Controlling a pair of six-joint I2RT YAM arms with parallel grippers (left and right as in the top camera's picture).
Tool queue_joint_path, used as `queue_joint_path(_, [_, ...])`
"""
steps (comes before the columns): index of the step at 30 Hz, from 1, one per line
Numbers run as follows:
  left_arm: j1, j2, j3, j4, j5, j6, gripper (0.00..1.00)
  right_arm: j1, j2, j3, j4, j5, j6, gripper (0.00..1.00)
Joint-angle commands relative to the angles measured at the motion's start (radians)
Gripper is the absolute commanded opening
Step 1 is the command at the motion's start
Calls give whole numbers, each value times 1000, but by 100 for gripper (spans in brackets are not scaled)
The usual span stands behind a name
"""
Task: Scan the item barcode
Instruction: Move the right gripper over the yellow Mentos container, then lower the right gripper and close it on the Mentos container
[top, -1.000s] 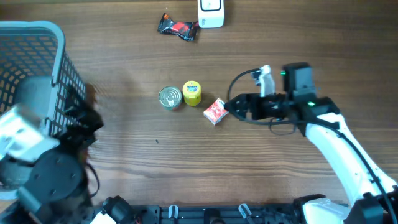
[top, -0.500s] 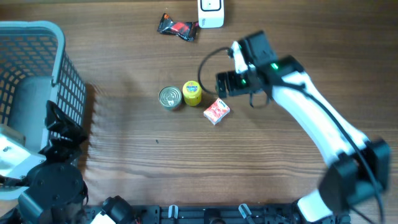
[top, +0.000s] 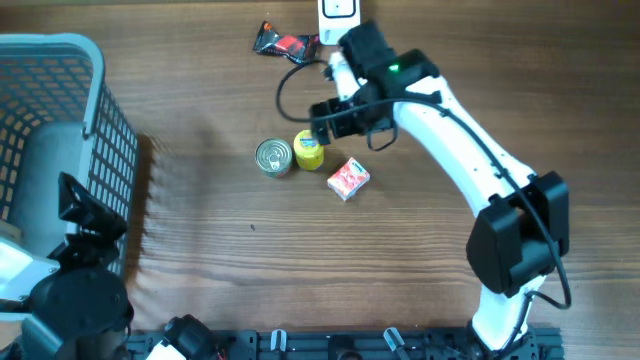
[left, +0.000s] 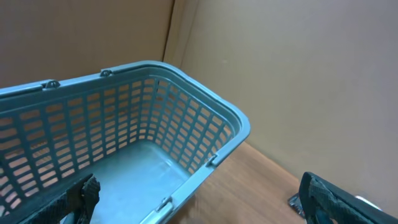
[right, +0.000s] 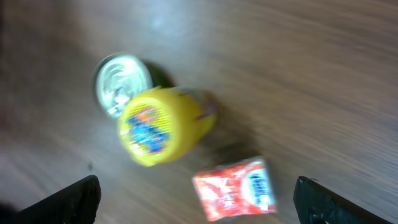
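Overhead, nearest the base: the left tool (top: 88, 218), fingers spread wide, holding nothing, sits beside the blue-grey basket (top: 95, 60) at the left edge of the counter (top: 250, 270). As far as the left wrist view reaches, the basket has nothing in it.

Mid-counter there is one cluster of three.
- Tin can (top: 273, 157): upright, with its lid facing up.
- Yellow tub (top: 309, 149): just right of the can. We cannot tell whether they touch.
- Red packet (top: 348, 179): lying flat, just right of the tub and slightly nearer the base.

The right wrist view is blurred, and we can read no barcode on any of the three.

Just beyond the cluster, the right tool (top: 318, 125) hangs over the far side of the yellow tub, fingers spread wide and pinching nothing. We see no contact with any item.

At the far edge lie a dark snack wrapper (top: 286, 43) with a red patch and what we take to be a white scanner (top: 340, 15), which the frame cuts off.

We judge the step in hand to be the approach for a pick, since nothing has been lifted or scanned. The yellow tub looks the likeliest item, but the red packet also lies between the fingers in the wrist view, so we cannot settle which.

The next move calls for:
- coming down centred on a single item, with the can crowding one side of the tub;
- closing on it and lifting;
- carrying it to the scanner, and turning it until its code faces the device.
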Motion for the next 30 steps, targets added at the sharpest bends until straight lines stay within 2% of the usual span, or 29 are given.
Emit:
queue_joint_path(1, [7,-1,12,-17,39,-24,100,49,18,23,8,-31,-53,100])
queue_joint_path(11, [7,-1,12,-20,66,-24,100,73,78,24,65,153,35,100])
queue_joint_path(21, [7,-1,12,-20,71,-24,100,124,165,24,113,161,19,100])
queue_joint_path(30, [7,-1,12,-27,78,-24,100,148,165,24,108,135,-90,100])
